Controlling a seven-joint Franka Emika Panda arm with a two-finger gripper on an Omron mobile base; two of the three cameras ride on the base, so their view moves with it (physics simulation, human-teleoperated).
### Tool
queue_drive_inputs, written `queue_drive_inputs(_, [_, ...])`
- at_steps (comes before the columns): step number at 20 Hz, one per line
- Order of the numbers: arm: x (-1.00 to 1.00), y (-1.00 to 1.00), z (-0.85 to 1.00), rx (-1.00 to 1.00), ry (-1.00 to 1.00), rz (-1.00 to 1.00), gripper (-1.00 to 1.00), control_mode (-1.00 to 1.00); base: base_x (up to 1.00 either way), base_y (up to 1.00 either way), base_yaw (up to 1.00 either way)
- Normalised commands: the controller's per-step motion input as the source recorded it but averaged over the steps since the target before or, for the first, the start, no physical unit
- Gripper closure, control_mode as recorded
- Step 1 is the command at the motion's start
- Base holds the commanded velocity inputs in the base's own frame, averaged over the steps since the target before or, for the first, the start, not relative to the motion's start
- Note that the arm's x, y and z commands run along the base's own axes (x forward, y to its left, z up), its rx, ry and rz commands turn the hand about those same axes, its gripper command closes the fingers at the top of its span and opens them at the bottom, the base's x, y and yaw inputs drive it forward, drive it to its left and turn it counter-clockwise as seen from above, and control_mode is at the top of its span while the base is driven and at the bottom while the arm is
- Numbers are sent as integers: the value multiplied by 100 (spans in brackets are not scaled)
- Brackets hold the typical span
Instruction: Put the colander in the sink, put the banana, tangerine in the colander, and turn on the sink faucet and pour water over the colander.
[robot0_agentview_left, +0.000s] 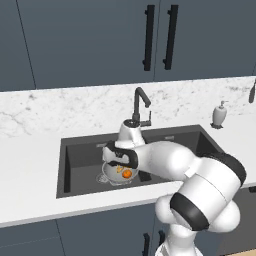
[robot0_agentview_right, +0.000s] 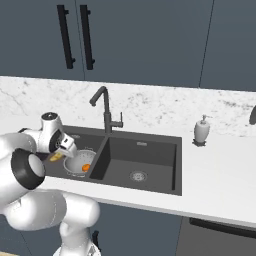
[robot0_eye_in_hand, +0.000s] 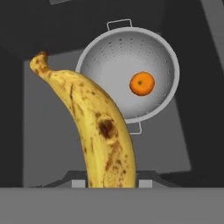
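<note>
The claw (robot0_eye_in_hand: 111, 183) is clamping the lower end of the banana (robot0_eye_in_hand: 94, 127), with a finger pressing on either side of the fruit, and is hanging over the left basin of the sink (robot0_agentview_left: 80, 160). In the hand view the banana is sticking out ahead of the claw, its brown-tipped far end reaching past the rim of the colander (robot0_eye_in_hand: 129, 72) rather than over its bowl. The colander is sitting on the basin floor beyond and below the claw, and the tangerine (robot0_eye_in_hand: 142, 84) is already lying inside it, off to one side of the bowl. The sink faucet (robot0_agentview_right: 104, 107) is standing behind the claw at the back of the sink, untouched.

The main risk is a release from this spot: the far end of the banana is lying outside the colander's rim, so it could tip off the edge. Being long, it could also bridge the rim and roll out.
</note>
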Motion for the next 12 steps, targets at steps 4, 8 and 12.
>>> queue_drive_inputs(4, [53, -20, -18, 0, 0, -6, 100, -100, 0, 0, 0])
queue_drive_inputs(8, [36, -11, -37, -3, 0, -6, 100, -100, 0, 0, 0])
queue_drive_inputs(12, [19, -10, -50, -3, 0, -5, 100, -100, 0, 0, 0])
